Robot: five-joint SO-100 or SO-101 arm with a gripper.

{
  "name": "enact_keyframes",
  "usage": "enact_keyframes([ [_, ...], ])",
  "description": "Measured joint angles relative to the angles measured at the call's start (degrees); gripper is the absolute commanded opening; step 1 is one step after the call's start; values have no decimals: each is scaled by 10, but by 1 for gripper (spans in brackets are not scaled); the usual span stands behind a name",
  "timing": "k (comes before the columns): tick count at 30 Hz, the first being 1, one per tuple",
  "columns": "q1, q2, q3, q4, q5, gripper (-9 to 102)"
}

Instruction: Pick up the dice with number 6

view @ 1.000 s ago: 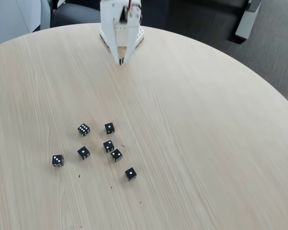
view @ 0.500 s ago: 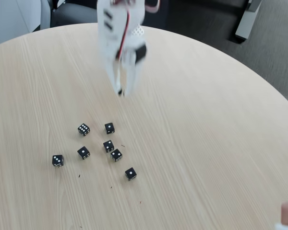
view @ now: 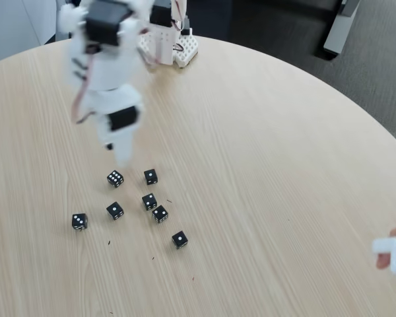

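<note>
The dice with number 6 (view: 115,178) lies on the bench (view: 270,172) toward its left edge, just below the blurred gripper (view: 122,155), whose opening I cannot tell. Six other black dice (view: 150,176) sit close around it, none between.

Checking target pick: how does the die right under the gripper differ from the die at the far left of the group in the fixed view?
The die under the gripper shows a top face crowded with pips, about five or six; the far-left die shows only about two. The first sits just below the blurred gripper; the far-left one lies apart at the cluster's edge. Both are small black cubes with white pips, resting flat on the table.
</note>
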Motion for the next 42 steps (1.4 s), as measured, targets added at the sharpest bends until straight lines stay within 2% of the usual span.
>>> enact_keyframes([
  [8,41,-50,0,-2,-49,19],
  [17,36,-77,-1,-82,-70,22],
  [29,33,-104,-1,-93,-109,26],
  [42,30,-148,-1,-93,-49,25],
])
